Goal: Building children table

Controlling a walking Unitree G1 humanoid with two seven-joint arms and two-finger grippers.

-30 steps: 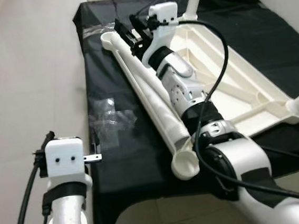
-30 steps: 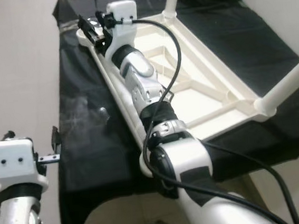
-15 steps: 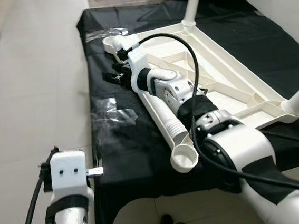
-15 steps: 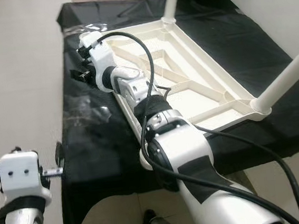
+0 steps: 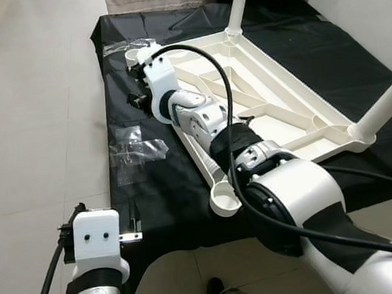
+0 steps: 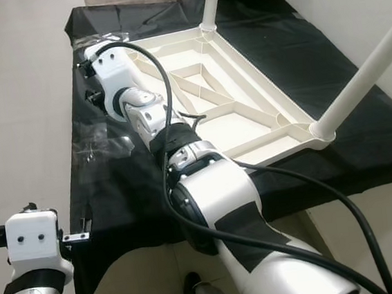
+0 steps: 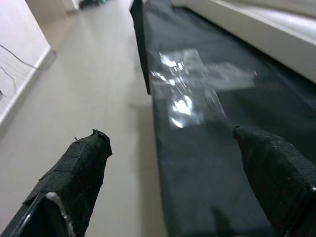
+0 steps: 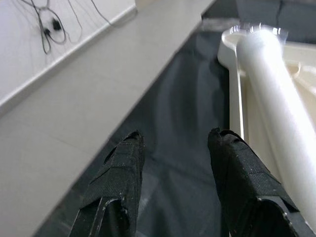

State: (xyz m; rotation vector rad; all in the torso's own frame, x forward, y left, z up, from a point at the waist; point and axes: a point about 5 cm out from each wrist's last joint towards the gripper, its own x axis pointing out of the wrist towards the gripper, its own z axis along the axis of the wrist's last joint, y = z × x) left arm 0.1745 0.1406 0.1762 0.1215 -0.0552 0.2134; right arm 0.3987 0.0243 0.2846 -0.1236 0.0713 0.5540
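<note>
Item: loose table leg (image 8: 276,98) lying along the upturned tabletop (image 5: 282,104). I am hovering the released right gripper (image 8: 173,163) beside it (empty); next, I judge, grasping it.

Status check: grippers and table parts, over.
Right gripper open, empty, beside loose white plastic leg tube. Left gripper open at cloth edge. Upturned white tabletop partly covered by right arm.

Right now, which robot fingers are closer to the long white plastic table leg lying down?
Right. The right fingers hover just beside the long white plastic table leg; the left fingers hang off the black cloth's near edge.
</note>
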